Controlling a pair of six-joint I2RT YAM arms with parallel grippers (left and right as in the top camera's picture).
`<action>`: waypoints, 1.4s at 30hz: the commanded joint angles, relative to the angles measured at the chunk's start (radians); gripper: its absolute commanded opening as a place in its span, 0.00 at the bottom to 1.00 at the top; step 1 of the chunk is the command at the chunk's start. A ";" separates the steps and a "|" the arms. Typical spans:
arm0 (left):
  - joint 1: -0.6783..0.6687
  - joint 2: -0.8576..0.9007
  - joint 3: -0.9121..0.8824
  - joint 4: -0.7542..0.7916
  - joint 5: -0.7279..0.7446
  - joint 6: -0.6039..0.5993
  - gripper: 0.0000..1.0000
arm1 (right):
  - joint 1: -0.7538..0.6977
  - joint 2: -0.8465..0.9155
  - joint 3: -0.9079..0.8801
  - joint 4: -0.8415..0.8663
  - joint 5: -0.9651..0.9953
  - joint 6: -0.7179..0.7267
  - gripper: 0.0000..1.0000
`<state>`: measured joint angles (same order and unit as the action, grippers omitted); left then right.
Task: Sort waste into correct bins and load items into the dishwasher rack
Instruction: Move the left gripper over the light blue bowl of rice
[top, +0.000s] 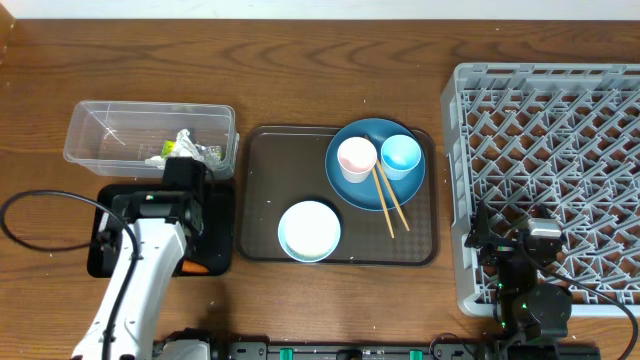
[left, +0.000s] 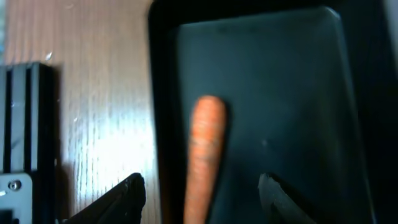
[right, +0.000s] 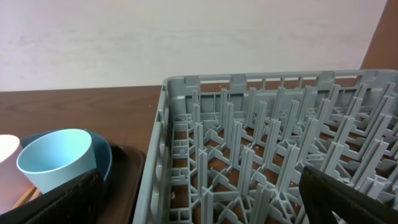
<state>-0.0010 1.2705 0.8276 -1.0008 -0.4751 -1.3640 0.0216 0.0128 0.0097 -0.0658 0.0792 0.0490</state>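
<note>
Hovering over black tray (left: 280, 93), left end effector (left: 200, 190) straddles carrot (left: 205, 143).

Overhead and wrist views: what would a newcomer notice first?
The big grey dishwasher rack fills the right side. At centre, a brown tray carries a blue plate holding a pink cup and a light blue cup, with chopsticks across its edge. In the left wrist view, an orange carrot lies in the black tray, seen between the open fingers.
</note>
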 joint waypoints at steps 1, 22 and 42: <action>0.004 -0.040 0.102 0.027 0.105 0.257 0.62 | -0.002 -0.004 -0.004 -0.001 -0.001 0.006 0.99; -0.365 0.028 0.158 0.356 0.434 0.414 0.64 | -0.002 -0.001 -0.004 -0.001 -0.001 0.006 0.99; -0.483 0.173 0.158 0.296 0.494 0.622 0.59 | -0.002 -0.001 -0.004 -0.001 -0.001 0.006 0.99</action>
<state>-0.4751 1.4425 0.9764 -0.7002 0.0021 -0.8349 0.0216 0.0128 0.0097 -0.0658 0.0792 0.0490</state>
